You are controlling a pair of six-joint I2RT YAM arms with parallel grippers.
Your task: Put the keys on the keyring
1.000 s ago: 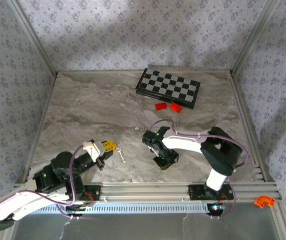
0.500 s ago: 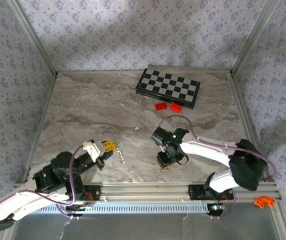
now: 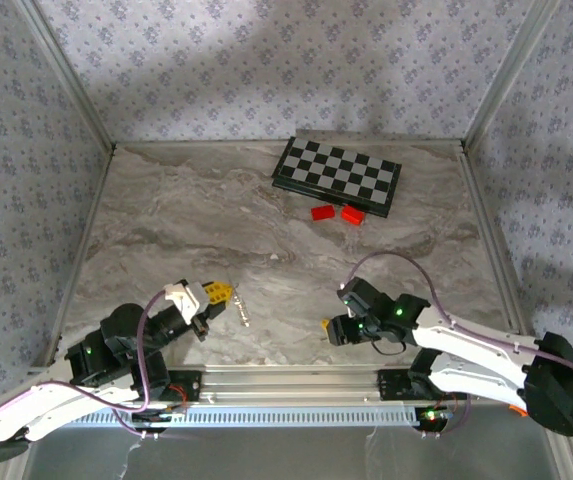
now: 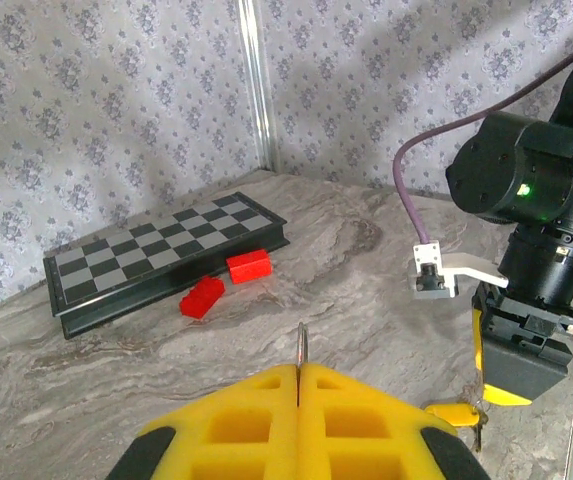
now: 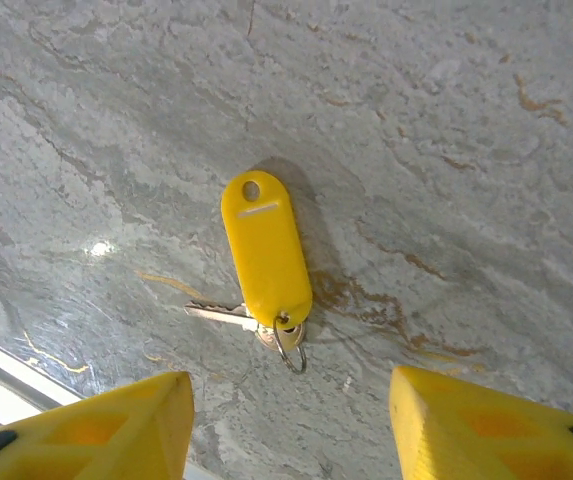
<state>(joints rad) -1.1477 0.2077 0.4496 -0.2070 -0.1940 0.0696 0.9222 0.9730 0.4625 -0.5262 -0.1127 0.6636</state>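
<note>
Found right gripper (image 5: 286,388) drawn back to the near edge within the last second, jaws sprung to a middling gap, holding nothing. Yellow-tagged key (image 5: 265,250) left flat on the counter (image 5: 466,120) just ahead, judged not yet threaded. Further in, noted left gripper (image 4: 298,400) jaws clamped shut on a thin metal sliver (image 4: 302,345), perhaps the keyring.

left gripper (image 4: 298,390) clamped shut, left arm (image 3: 116,352) folded low and reaching forward, right gripper (image 5: 288,415) jaws apart, pointing down, right arm (image 3: 471,350) stretched low, reaching left
</note>
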